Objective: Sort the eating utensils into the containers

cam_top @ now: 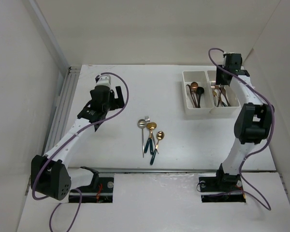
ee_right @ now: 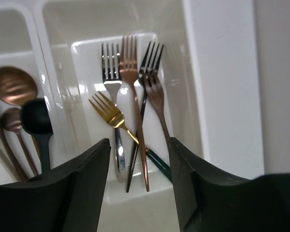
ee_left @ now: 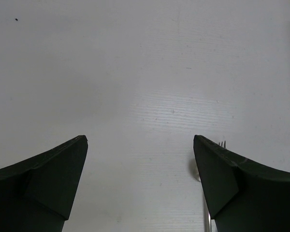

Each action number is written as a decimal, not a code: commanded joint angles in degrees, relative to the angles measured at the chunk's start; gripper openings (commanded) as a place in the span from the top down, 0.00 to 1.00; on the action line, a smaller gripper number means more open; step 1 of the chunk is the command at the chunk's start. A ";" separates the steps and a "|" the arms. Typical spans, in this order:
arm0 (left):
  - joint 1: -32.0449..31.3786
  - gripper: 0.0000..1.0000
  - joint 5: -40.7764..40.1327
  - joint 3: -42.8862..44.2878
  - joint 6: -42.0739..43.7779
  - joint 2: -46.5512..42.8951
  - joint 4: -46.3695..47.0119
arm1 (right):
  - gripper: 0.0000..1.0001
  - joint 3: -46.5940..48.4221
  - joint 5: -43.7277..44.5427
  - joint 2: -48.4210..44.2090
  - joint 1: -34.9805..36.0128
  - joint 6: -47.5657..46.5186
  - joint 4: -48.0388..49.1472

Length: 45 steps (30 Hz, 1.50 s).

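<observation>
Black fingers (ee_right: 87,183) of the right gripper (ee_right: 139,141) fill the bottom of the right wrist view. They stand moderately apart with nothing clamped between them. They hang over the right compartment of the white tray (ee_right: 222,72), where five forks lie with their tines toward the far wall: a silver fork (ee_right: 109,63), a copper fork (ee_right: 129,55), a black fork (ee_right: 152,53), a brown fork (ee_right: 155,94) and a gold fork (ee_right: 106,110). The gold fork lies slantwise across the silver one's handle, and its dark green handle runs under the gripper. In the tray's left compartment rest a large copper spoon (ee_right: 12,84), a black spoon (ee_right: 36,118) and a smaller copper spoon (ee_right: 10,120).

From above, a loose cluster of utensils (cam_top: 151,135) lies on the table (cam_top: 150,87), well to the left of the tray and nearer the arm bases. It holds two gold-headed spoons with dark handles and what seem to be a silver spoon and a silver fork, though they overlap too closely to be sure. The left gripper (ee_left: 140,137) hovers farther left of the tray than that cluster, jaws spread wide and holding nothing. Fork tines (ee_left: 222,143) peek out just past its right finger.
</observation>
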 commanded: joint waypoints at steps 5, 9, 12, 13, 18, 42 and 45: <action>-2.26 0.19 11.49 -1.99 7.17 -2.57 3.03 | 0.19 -4.85 10.59 -19.98 10.54 7.68 2.19; -7.01 0.23 15.81 -1.29 6.60 2.96 -3.72 | 0.19 -15.04 8.49 -30.16 16.69 17.07 3.67; -8.34 0.34 20.56 -0.76 4.75 7.88 -8.21 | 0.19 -21.64 9.18 -33.61 21.70 20.69 4.47; -9.21 0.36 21.26 -0.76 4.74 9.02 -9.00 | 0.19 -22.87 9.19 -35.10 22.85 22.26 4.47; -13.16 0.38 21.89 0.99 2.38 15.78 -11.65 | 0.19 -28.67 14.35 -36.87 29.43 22.90 4.47; -18.18 0.76 12.05 4.61 -5.28 31.45 -20.68 | 0.18 -36.42 21.32 -45.13 30.77 21.58 1.92; -18.18 0.76 13.08 3.90 -4.76 31.45 -21.31 | 0.18 -35.89 21.32 -46.19 30.15 20.26 1.92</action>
